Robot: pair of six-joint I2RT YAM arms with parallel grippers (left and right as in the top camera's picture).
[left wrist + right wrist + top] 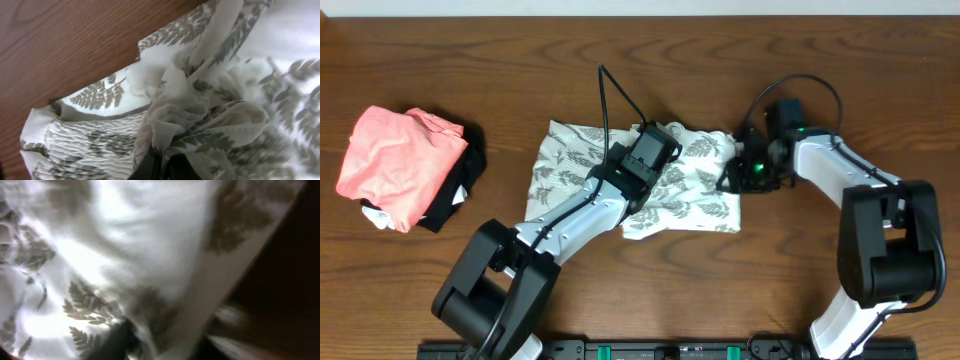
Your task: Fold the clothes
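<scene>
Thin white fabric printed with grey fern leaves bunches right at the left gripper (pixel 159 166). Its dark fingers are pinched together with a puckered wad of the clothes (pixel 200 120) gathered between and over them, so that side looks clamped on cloth.

Out from those jaws the garment spreads in crumpled ridges; past its smocked band lies bare wooden table (pixel 60 50).

The right gripper (pixel 732 176) sits at the garment's edge farthest from the left one. Cloth is draped close across its camera and the view is blurred — whether its jaws have bitten or stand apart I cannot tell.

Judgement: very light, limp and a bit slithery, so it will sag from any single pinch. Better taken at corners or along an edge, both arms together.

Well beyond the left arm sit a salmon-pink bundle (pixel 395 160) and a black cloth (pixel 460 190), touching — not involved.
</scene>
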